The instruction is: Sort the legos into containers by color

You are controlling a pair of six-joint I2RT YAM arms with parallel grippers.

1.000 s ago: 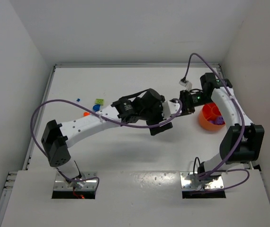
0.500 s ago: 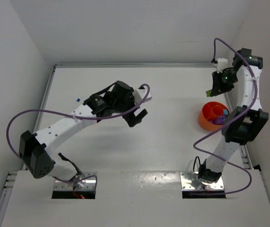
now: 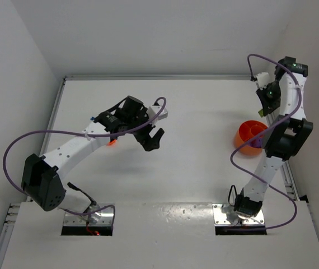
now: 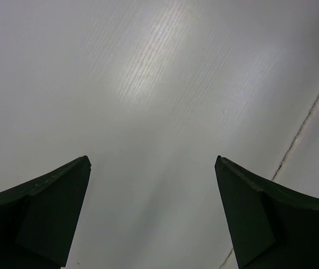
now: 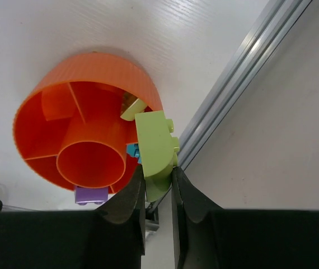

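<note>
My right gripper (image 5: 158,171) is shut on a lime green lego (image 5: 156,148) and holds it above the far rim of the round orange tub (image 5: 87,73). The tub holds a second lime piece (image 5: 131,106), a teal lego (image 5: 132,150) and a purple lego (image 5: 89,194). In the top view the right gripper (image 3: 267,101) hangs over the tub (image 3: 243,135) at the right edge. My left gripper (image 3: 151,140) is open and empty above bare table, as the left wrist view (image 4: 153,162) also shows. An orange lego (image 3: 112,142) and a small blue lego (image 3: 93,118) lie by the left arm.
A metal rail (image 5: 243,78) runs along the table's right edge just beyond the tub. The right arm's upper link (image 3: 282,137) covers part of the tub from above. White walls close in the table on the left, back and right.
My right gripper has swung from mid-table to the back right and now hangs over the tub with the lime lego. My left gripper has drawn back to the left.
</note>
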